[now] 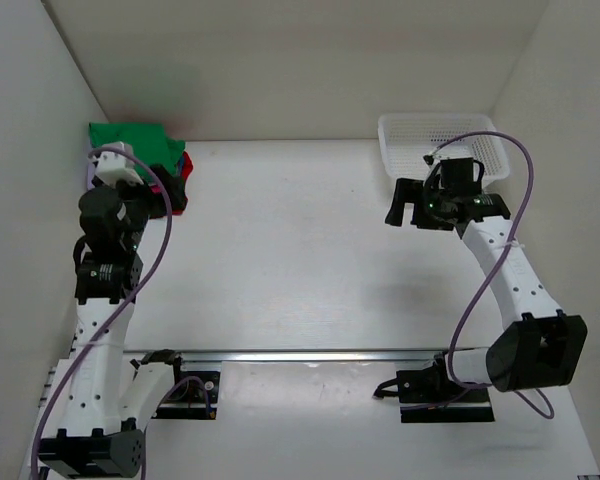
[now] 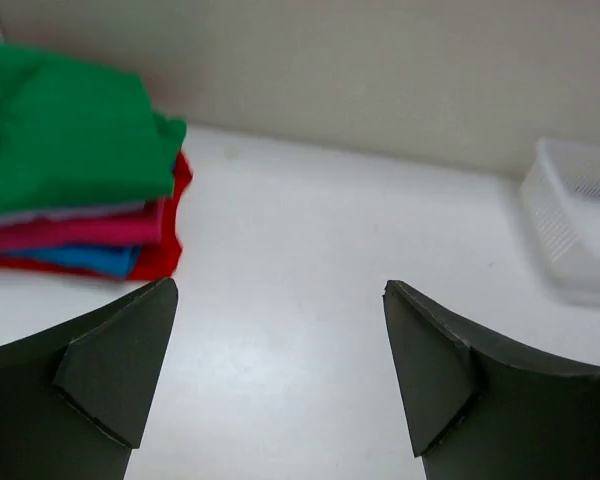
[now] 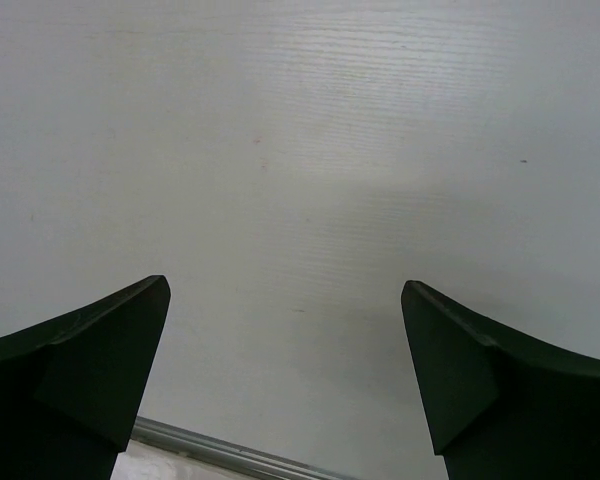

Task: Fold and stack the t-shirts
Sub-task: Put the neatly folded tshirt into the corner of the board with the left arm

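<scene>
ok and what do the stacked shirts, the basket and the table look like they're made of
Stacked shirts: soft matte cloth, probably a cotton knit, going by the rounded folds and drooping edges. Basket: white, slightly translucent plastic with a fine moulded mesh wall. Table: hard white matte board, perhaps laminate; faint straight grain lines show in the right wrist view.

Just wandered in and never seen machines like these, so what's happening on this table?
Two robot arms are here to fold and stack t-shirts. A stack of folded t-shirts sits in the far left corner, a green t-shirt on top. The left fingers are spread open near it, holding nothing. The right fingers are open and empty too, above the table near a white basket. No unfolded shirt is in view.
</scene>
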Robot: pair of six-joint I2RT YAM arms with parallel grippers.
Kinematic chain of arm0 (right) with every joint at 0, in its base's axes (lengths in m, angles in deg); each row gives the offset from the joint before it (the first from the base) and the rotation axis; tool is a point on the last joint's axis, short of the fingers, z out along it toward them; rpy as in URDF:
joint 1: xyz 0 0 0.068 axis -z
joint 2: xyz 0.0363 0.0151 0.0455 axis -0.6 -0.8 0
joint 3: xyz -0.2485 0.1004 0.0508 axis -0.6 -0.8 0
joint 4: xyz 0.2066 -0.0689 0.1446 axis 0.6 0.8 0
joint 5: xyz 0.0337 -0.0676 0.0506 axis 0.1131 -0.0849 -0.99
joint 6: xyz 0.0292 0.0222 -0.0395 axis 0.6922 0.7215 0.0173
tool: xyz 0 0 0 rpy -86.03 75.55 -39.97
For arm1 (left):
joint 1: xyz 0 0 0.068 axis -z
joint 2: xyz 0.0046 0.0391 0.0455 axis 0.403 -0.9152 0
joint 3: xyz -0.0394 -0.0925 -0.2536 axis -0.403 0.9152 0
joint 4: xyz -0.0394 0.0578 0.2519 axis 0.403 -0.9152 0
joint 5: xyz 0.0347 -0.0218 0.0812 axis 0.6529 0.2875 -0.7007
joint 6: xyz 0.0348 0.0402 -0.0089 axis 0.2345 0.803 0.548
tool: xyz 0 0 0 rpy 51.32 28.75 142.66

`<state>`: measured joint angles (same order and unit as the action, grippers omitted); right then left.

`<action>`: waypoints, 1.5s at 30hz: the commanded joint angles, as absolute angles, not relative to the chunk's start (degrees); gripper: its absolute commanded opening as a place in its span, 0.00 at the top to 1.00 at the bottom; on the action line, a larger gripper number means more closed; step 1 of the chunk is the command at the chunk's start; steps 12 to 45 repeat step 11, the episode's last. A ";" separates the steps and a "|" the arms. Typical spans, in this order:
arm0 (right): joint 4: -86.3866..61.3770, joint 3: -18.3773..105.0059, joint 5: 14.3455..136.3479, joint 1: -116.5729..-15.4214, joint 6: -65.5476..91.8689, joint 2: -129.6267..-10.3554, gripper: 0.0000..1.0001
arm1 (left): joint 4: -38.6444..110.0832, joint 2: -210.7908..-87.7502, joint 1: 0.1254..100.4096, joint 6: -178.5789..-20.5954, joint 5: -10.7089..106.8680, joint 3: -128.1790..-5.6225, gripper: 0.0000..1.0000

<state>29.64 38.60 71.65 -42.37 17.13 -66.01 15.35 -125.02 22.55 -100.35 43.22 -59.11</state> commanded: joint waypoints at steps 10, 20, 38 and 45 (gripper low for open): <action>26.62 34.47 68.54 -41.60 14.79 -53.77 0.01 | 2.94 -119.13 22.98 -99.26 41.84 -46.42 0.04; 26.80 34.22 71.44 -42.83 15.13 -52.47 0.01 | 3.29 -118.61 24.80 -99.95 41.93 -46.24 0.03; 26.80 34.22 71.44 -42.83 15.13 -52.47 0.01 | 3.29 -118.61 24.80 -99.95 41.93 -46.24 0.03; 26.80 34.22 71.44 -42.83 15.13 -52.47 0.01 | 3.29 -118.61 24.80 -99.95 41.93 -46.24 0.03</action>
